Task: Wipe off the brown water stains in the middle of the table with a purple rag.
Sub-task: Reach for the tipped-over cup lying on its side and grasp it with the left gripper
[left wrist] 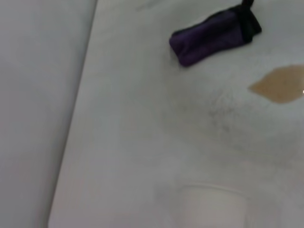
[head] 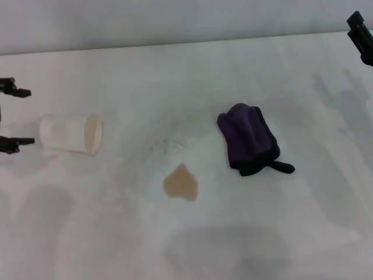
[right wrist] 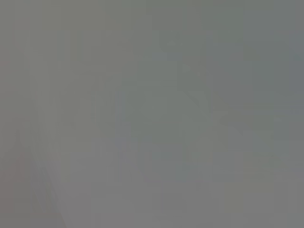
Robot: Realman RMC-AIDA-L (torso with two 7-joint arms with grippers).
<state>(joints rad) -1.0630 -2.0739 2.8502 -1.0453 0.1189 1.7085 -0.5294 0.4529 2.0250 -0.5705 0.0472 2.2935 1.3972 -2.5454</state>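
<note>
The purple rag (head: 249, 140) is lying bunched on the table (head: 303, 221), just right of the brown water stains (head: 181, 183), not touching them. Your left gripper (head: 13, 116) is sitting wide open beside a tipped white paper cup (head: 71, 134). Your right gripper (head: 362, 36) is hanging at the far right edge; its fingers are open.

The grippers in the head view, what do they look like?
Both are black and angular. The left gripper shows two thin black fingers with blunt tips, at the left edge by the white paper cup. Only a blocky black corner of the right gripper shows at the top right edge. No cables or markings are visible.
</note>
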